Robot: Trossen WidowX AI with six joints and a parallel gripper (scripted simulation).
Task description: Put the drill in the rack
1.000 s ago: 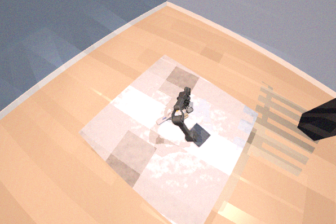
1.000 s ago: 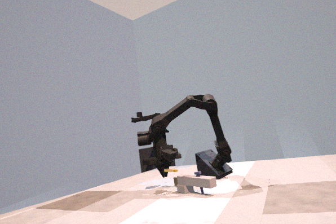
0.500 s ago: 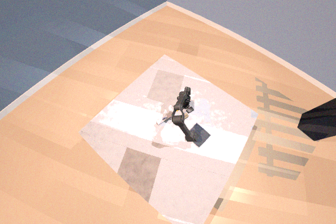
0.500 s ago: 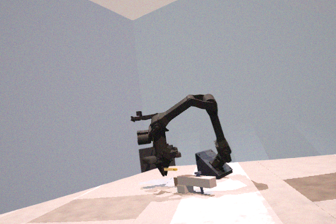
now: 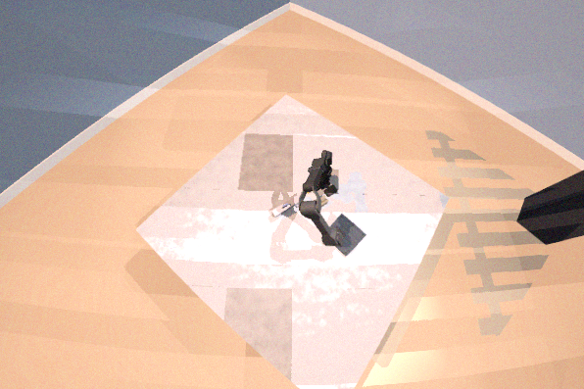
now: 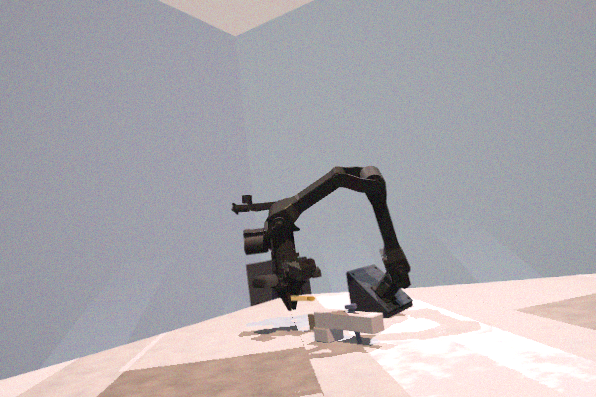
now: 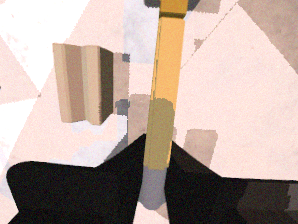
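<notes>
My gripper [image 6: 290, 305] [image 7: 154, 139] is shut on the drill and holds it above the surface. The drill [image 6: 303, 298] [image 7: 170, 60] is an orange-yellow bar with a dark band and a grey end between the fingers. It looks level and clear of the pale block [image 6: 350, 321] [image 5: 280, 211]. A small dark blue piece [image 6: 350, 307], probably the key, sits in that block. A tan grooved piece [image 7: 82, 85], probably the rack, stands left of the drill in the wrist view. The fingertips are hidden in the top view.
The arm's dark base [image 5: 349, 235] [image 6: 371, 289] stands behind the block in the exterior view. A dark upright panel [image 6: 260, 281] shows behind the gripper. A black object [image 5: 554, 210] is at the right edge of the top view. Shadows cross the surface.
</notes>
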